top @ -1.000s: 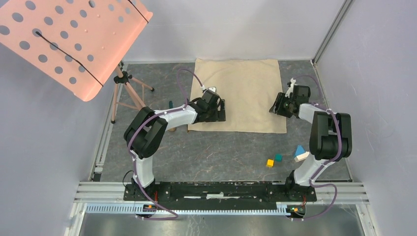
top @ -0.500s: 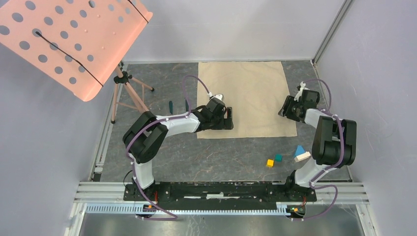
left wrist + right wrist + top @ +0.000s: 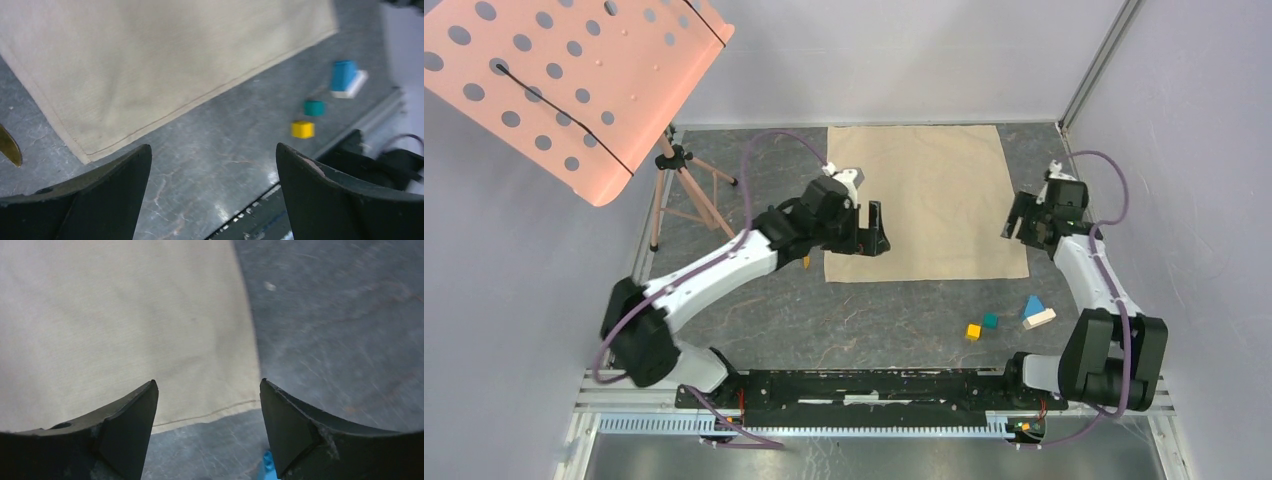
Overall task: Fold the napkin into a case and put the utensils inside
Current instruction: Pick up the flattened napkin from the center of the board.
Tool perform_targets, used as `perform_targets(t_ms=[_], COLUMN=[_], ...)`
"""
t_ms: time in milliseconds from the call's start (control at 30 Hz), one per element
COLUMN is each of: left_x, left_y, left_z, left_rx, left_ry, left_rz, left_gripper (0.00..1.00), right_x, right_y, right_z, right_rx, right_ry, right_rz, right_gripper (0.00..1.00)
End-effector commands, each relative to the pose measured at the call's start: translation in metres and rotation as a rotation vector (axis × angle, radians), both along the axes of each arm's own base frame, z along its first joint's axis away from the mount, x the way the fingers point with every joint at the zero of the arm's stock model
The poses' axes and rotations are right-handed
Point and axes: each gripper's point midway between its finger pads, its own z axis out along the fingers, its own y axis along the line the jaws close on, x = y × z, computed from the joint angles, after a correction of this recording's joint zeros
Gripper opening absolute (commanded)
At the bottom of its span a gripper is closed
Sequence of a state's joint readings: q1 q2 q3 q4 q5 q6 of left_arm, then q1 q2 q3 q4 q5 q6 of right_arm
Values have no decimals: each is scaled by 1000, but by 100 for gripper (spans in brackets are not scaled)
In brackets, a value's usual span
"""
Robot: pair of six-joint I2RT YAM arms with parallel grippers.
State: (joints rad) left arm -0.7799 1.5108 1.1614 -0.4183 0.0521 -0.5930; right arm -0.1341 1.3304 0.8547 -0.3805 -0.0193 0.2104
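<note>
Your napkin lies spread flat on the surface. It looks soft, light and limp, so expect sagging and sliding. The left gripper and right gripper hang apart, holding nothing. Pinch its near corners at the hem.
</note>
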Motion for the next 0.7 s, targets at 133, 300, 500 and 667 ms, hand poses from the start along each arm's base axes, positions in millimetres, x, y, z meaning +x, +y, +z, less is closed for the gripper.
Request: perform_targets(t_ms=[133, 300, 500, 667], left_x=[-43, -39, -43, -41], left_y=[12, 27, 35, 38], left_z=[98, 87, 90, 89], left_rx=[-141, -64, -70, -69], left_ry=[-188, -204, -232, -230], left_rz=[-235, -234, -248, -243], left_gripper=[100, 100, 100, 100], right_x=[-54, -58, -64, -62], right_y=[-37, -38, -40, -40], right_z=[-26, -45, -57, -61], right_rx=[9, 8, 12, 19], right_ry=[206, 304, 343, 353], right_rz=[-268, -271, -331, -352], right_gripper=[66, 61, 56, 52])
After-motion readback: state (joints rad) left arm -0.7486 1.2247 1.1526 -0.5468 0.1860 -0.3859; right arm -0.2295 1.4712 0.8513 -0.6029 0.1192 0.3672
